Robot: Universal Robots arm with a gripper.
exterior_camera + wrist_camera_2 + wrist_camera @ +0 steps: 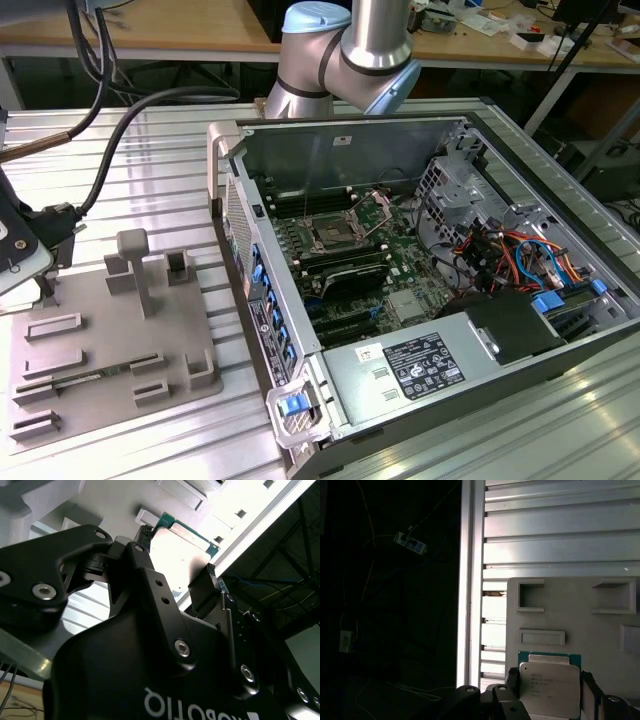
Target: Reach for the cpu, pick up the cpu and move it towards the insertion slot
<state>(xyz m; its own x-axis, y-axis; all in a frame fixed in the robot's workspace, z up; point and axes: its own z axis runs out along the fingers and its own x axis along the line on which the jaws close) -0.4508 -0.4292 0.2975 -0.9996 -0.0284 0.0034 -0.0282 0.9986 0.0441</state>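
The cpu (549, 687) is pinched by the tool (550, 679), and its edge nearest the tool's body runs off the first wrist view. In the second wrist view the tool's black body covers half the chip, and glare whitens its metal face (print unreadable). Has it cleared the gray plate (580, 605) beyond the tool? Can't tell. The insertion slot (330, 237), well apart from the tool: pins too small to make out.

Silvery cpu (550, 687) gripped flat in pincer (549, 675), insertion slot (330, 237) on motherboard (400, 268)
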